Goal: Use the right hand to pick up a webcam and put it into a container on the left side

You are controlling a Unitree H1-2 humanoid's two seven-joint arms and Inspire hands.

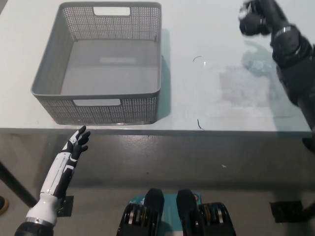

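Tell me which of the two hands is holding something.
The black right hand, raised at the upper right above the table, is closed on a dark webcam. The white left hand rests open below the table edge, near the grey basket, holding nothing.

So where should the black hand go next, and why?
Probably sideways toward the grey basket. The right hand is raised above the white table at the picture's top right, closed around a dark thing, likely the webcam. The basket sits far to its left with nothing inside it. The left hand rests below the table edge, out of the way.
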